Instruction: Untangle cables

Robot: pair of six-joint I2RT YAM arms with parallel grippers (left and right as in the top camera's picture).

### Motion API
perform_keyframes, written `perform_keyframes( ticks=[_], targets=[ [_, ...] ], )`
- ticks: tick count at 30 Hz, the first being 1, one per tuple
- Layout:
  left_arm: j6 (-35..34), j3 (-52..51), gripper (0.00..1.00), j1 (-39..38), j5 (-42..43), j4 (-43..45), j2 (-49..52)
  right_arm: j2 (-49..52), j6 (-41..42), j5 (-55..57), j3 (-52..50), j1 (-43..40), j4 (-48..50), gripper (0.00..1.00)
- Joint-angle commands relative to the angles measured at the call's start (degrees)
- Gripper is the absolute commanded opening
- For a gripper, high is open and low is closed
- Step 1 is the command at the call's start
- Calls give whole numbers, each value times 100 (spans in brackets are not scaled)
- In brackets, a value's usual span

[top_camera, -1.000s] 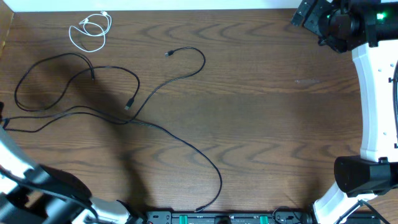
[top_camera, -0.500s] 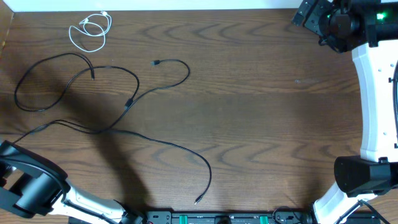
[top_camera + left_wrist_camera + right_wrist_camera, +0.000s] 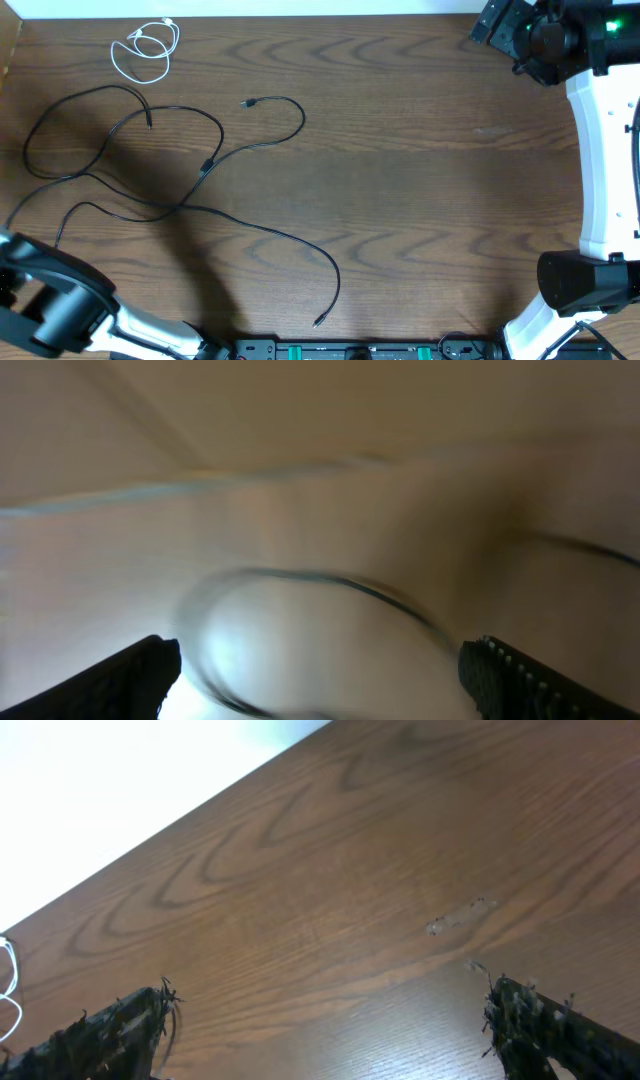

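**Overhead view.** The table (image 3: 420, 180) is dark wood. The black cords (image 3: 207, 163) lie on the left half of the frame. They form one wide loop at the left, a smaller loop ending in a plug near the upper centre-left, and a long run trailing to a plug at the lower centre. The strands cross one another at several points left of centre. The white cord (image 3: 145, 50) lies coiled in the upper left corner, apart from the black cords. The left arm (image 3: 55, 310) occupies the lower left corner, with two black strands running down towards it. Contact cannot be determined there. The right arm (image 3: 600, 150) stands along the right edge, well apart from all cords.

**Left wrist view.** The picture is heavily blurred. The left gripper (image 3: 320, 670) has its fingers at opposite lower corners, spread wide, with nothing clamped between them. A curved length of black cord shows beyond them, out of focus.

**Right wrist view.** The right gripper (image 3: 325, 1020) has its fingers fully parted and holds nothing, with bare wood beneath it. A sliver of white cord shows at the far left edge.
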Motion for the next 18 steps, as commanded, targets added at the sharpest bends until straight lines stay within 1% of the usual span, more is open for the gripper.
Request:
perform_keyframes(
  ticks=[1,3,4,6,7,9,13,14,18],
  targets=[
    [74,-9,94,-293,3143,-164,-581,26,-74,68,-9,31,-55,99],
    [74,-11,86,-546,4054,-374,-603,26,-74,68,-9,48,-90,99],
    [83,-17,85,-739,4273,-540,-597,26,-76,66,-9,66,-114,99],
    [251,-87,82,-1158,4291,-750,-588,26,-83,68,-9,101,-136,99],
    [533,-131,82,-1397,4288,-804,-588,26,-140,63,-9,125,-136,99],
    [1169,-203,82,-1956,4013,-905,-584,26,-264,61,-9,173,-136,99],
    [1899,-345,82,-3045,2826,-907,-520,26,-446,24,-9,229,-155,99],
    [2083,-367,82,-3287,2649,-909,-481,26,-448,26,-9,243,-175,99],
    [2852,-452,82,-4131,2483,-909,-240,26,-481,24,-9,306,-203,99]
  ],
)
